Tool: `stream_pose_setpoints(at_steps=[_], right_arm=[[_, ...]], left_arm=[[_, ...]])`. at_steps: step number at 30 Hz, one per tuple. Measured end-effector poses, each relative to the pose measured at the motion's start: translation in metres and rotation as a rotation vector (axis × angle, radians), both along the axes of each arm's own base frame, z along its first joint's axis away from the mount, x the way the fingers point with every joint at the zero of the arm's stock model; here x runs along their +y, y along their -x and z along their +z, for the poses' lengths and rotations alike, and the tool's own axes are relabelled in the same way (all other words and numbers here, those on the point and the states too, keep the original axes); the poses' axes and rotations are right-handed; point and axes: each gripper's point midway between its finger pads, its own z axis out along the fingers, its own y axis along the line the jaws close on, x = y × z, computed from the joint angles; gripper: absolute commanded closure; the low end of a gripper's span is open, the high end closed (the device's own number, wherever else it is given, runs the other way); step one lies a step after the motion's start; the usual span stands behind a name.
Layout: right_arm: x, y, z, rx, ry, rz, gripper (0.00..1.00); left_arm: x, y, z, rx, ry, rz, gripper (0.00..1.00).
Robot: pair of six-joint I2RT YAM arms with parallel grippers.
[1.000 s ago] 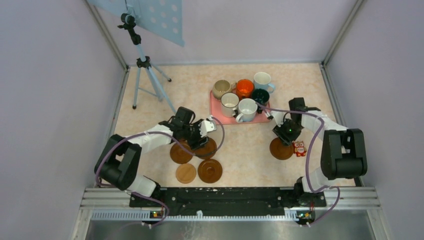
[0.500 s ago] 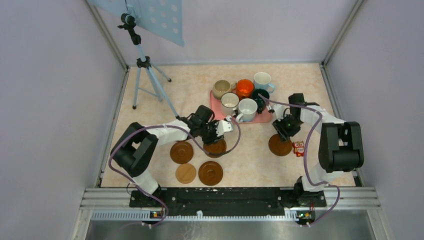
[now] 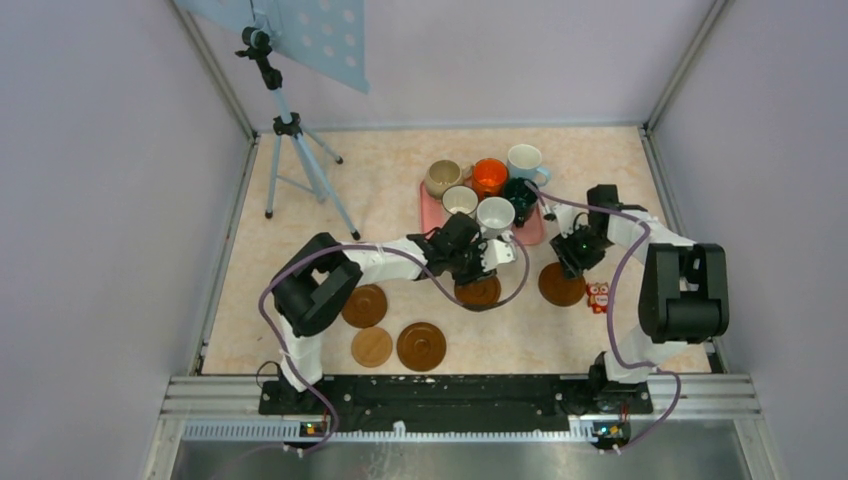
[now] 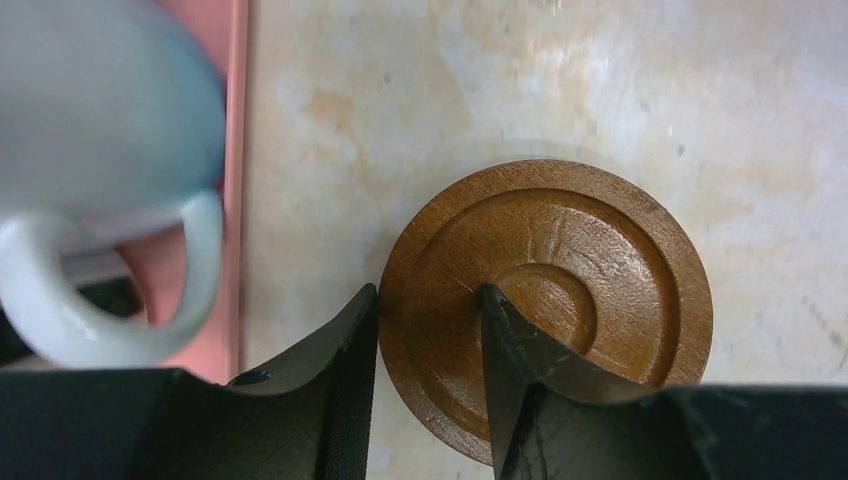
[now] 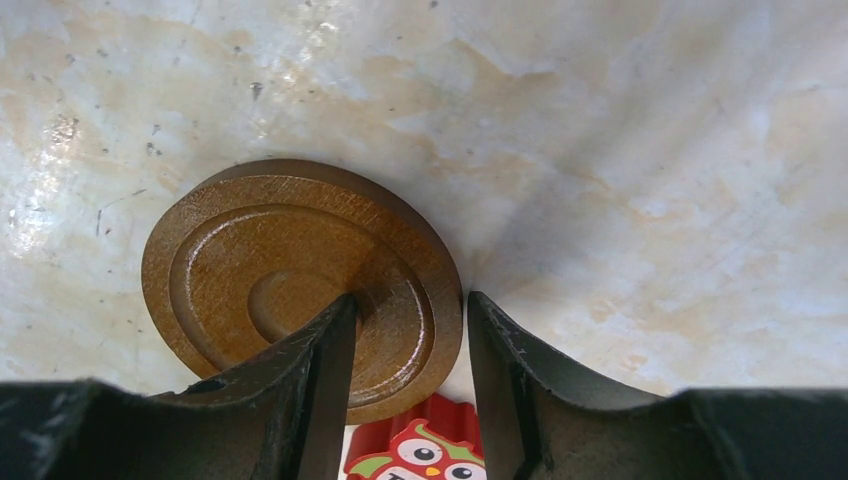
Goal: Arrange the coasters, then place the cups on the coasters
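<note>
Brown wood showed in both wrist views. From above, the left gripper [image 3: 482,276] hung over the middle coaster [image 3: 478,293], just in front of the pink tray [image 3: 428,212] crowded with six cups [image 3: 489,176]. The right gripper [image 3: 567,270] stood over the right coaster [image 3: 558,290], with a red owl [image 3: 598,296] just beside it. Three more coasters [image 3: 421,345] lay nearer the left base, and a tripod [image 3: 290,150] stood well apart. At the left wrist, the jaws were clamped across the middle coaster's rim, with a pale cup [image 4: 90,120] and the tray's edge close alongside. At the right wrist, the jaws were clamped across the right coaster's rim, with the owl directly below the fingers [image 5: 320,390].
</note>
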Motion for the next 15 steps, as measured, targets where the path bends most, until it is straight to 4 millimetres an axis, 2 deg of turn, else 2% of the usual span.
stream_pose_setpoints(at_steps=[8,15], right_arm=[[-0.008,-0.006,0.000,-0.024,-0.020,-0.011,0.55],[-0.025,-0.010,0.000,-0.041,-0.036,-0.024,0.55]], left_arm=[[-0.048,-0.012,0.002,-0.006,0.056,0.023,0.57],[-0.077,-0.022,0.003,-0.007,0.094,0.031,0.56]])
